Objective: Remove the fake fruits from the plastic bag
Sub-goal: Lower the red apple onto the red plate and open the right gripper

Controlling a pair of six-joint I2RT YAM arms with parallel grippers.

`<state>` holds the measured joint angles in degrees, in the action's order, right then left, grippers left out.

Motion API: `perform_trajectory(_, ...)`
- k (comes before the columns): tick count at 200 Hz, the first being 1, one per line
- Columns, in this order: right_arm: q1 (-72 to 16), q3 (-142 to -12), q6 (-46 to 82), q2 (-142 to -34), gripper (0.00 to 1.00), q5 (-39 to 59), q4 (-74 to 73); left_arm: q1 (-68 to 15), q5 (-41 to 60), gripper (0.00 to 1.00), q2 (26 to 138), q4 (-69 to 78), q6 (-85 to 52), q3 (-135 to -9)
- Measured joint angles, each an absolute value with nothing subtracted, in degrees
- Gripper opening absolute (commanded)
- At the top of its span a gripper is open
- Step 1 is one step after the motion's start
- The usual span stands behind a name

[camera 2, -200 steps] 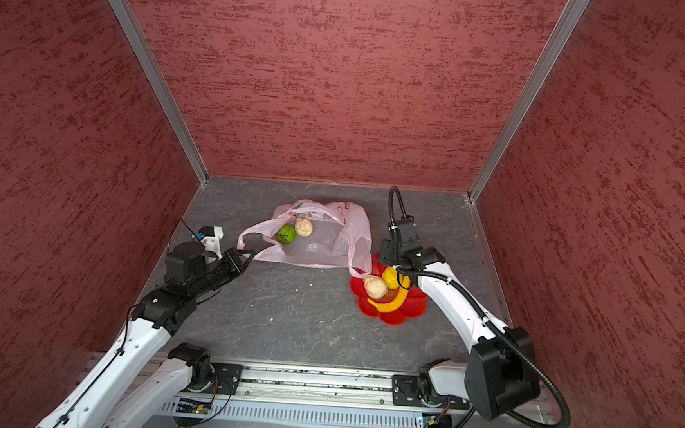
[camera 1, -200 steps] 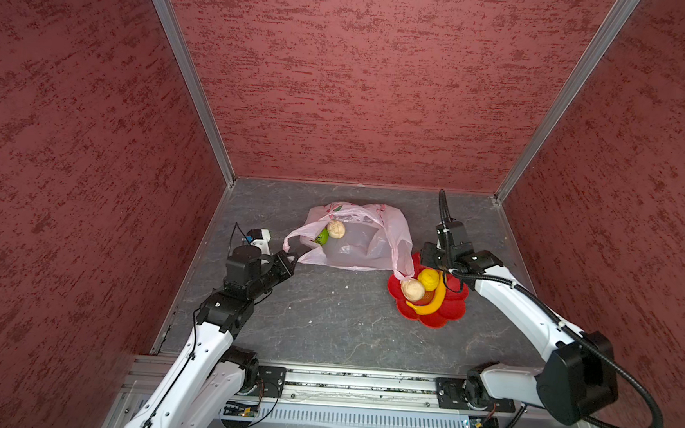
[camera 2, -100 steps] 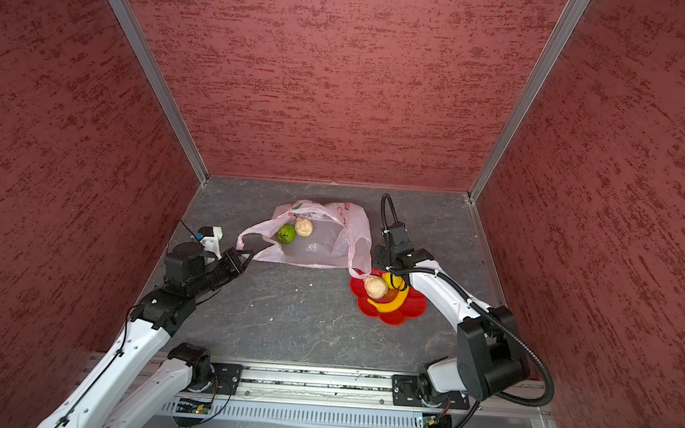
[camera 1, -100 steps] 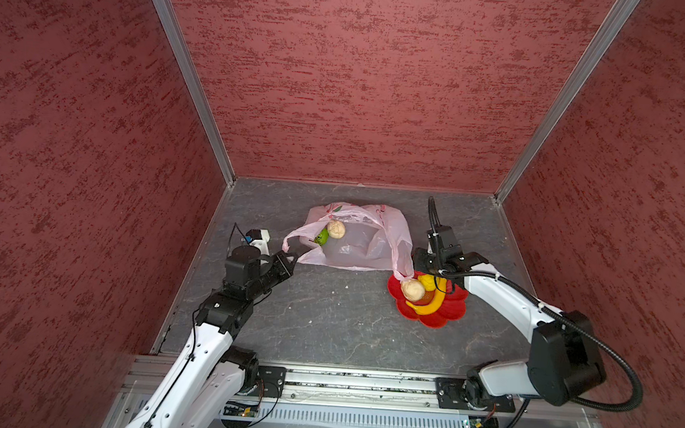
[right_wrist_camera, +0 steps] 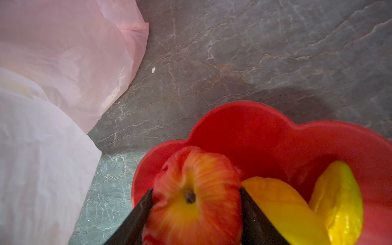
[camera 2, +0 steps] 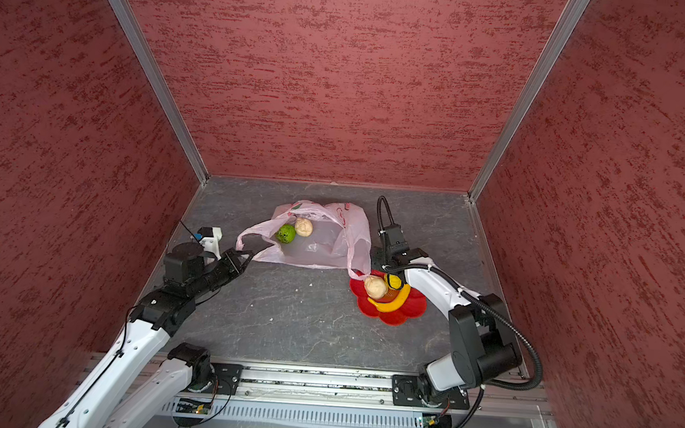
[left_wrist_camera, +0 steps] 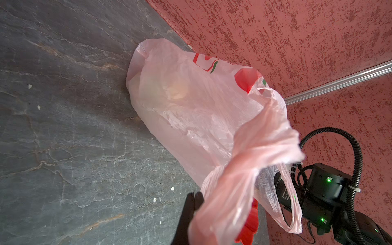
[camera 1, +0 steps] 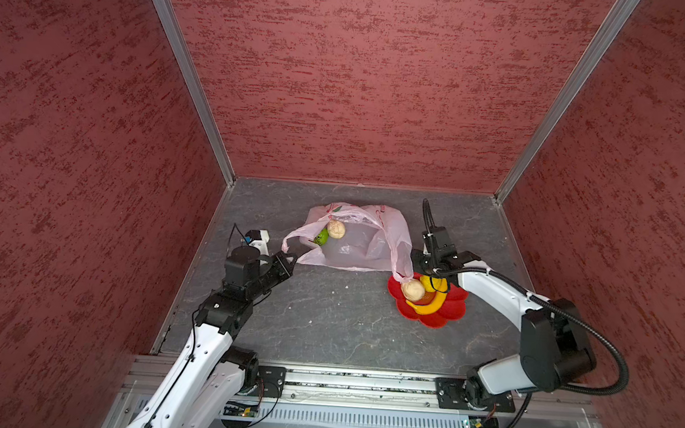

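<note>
The right arm has folded in, its elbow swinging away from the front rail. The right claw (right_wrist_camera: 196, 191) stays clamped across the apple (right_wrist_camera: 191, 207) over the rim of the dish (camera 1: 450, 316). The left claw (camera 1: 289, 258) is pinched shut on a handle of the bag (camera 1: 355, 246), which lies limp on the worktop (camera 1: 326, 324). A green ball (camera 1: 322, 237) and a beige ball (camera 1: 336, 229) sit in its mouth. They look light, hard and smooth, so I'd grip each across its middle.
</note>
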<state>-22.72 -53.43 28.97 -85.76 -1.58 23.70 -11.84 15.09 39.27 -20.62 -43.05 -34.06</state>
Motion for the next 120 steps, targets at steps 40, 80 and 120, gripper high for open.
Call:
perform_trajectory(40,-22.74,-53.43,28.99,-86.21,0.26,-1.54,23.38,-11.60,15.16,0.00,39.27,-20.62,-43.05,-34.06)
perform_trajectory(80,-22.79,-53.41,29.02,-86.78,0.29,-1.52,23.33,-11.51,15.25,0.00,39.27,-20.62,-43.05,-34.04)
perform_trajectory(120,-22.79,-53.36,29.12,-87.44,0.32,-1.50,23.31,-11.40,15.42,0.00,39.18,-20.64,-43.05,-33.63)
